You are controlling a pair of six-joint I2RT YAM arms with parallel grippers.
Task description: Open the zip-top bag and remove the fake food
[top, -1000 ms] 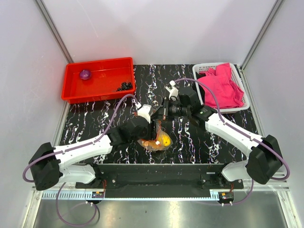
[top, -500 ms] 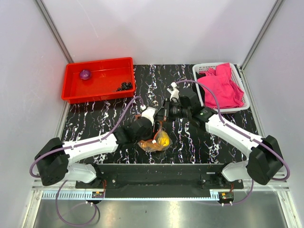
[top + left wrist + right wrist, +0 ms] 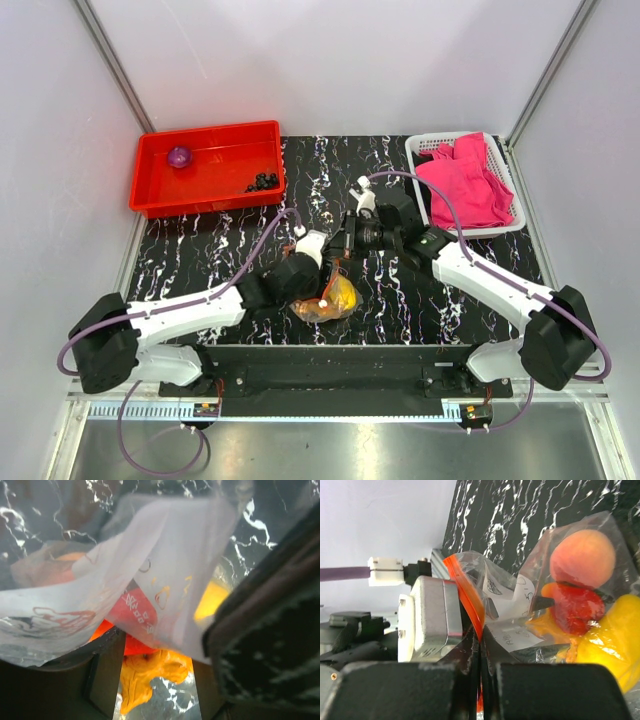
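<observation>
The zip-top bag (image 3: 330,300) lies near the table's front edge, its clear film (image 3: 165,555) filling the left wrist view. My right gripper (image 3: 480,647) (image 3: 338,257) is shut on the bag's orange-red zip strip (image 3: 467,592), holding the mouth up. Fake food sits inside: a peach-like ball (image 3: 582,555), a red piece (image 3: 575,607) and a yellow fruit (image 3: 615,630). My left gripper (image 3: 157,685) (image 3: 322,278) is at the bag's mouth, jaws apart, with an orange piece (image 3: 145,672) by its fingers (image 3: 105,680). Whether they press it I cannot tell.
A red tray (image 3: 150,190) at the back left holds a purple ball (image 3: 179,156) and dark small bits (image 3: 263,181). A white basket (image 3: 425,147) at the back right holds a pink cloth (image 3: 465,180). Both arms crowd the table's middle.
My left gripper has drawn nearer and lower, onto the bag's mouth. The right gripper has kept its hold on the zip strip and shifted slightly. The bag stays in place.
</observation>
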